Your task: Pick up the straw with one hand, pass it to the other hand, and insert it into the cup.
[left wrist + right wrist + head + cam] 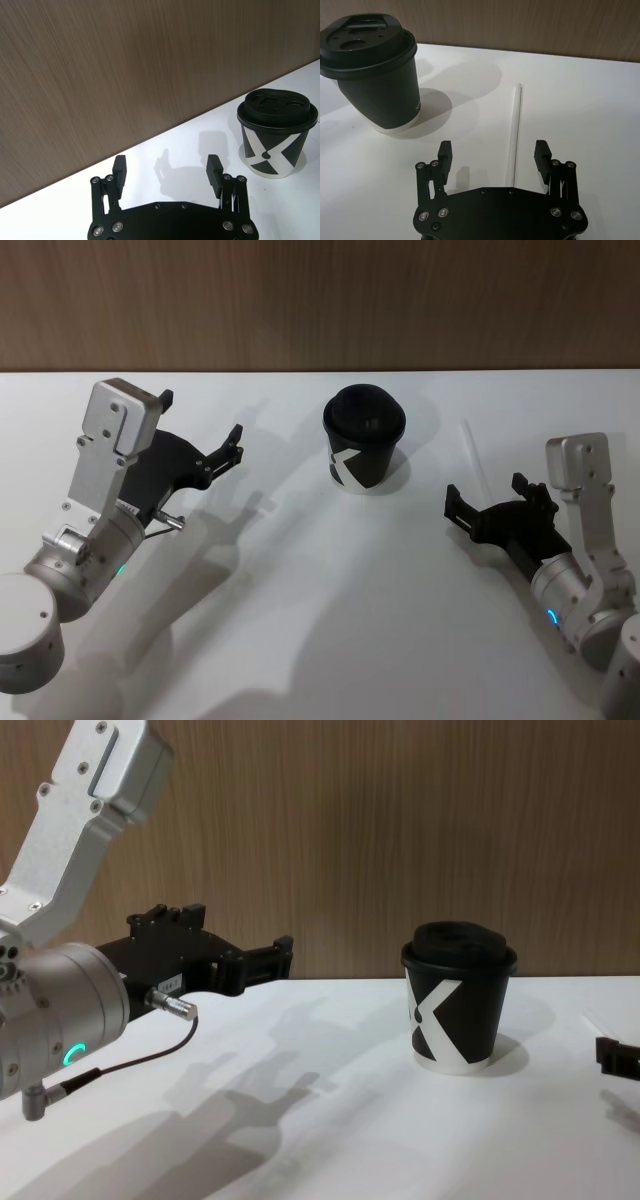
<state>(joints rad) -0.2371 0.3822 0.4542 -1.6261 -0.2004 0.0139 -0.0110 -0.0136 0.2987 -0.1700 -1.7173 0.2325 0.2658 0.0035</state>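
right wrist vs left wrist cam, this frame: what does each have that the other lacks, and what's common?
Right wrist, not left wrist: the straw lying flat on the table, seen between the open fingers of the right gripper, untouched.
Left wrist, not right wrist: the left gripper, open and holding nothing, and the white X mark on the cup.
Both: the cup upright with its black lid on, the white table, and the wood wall behind.
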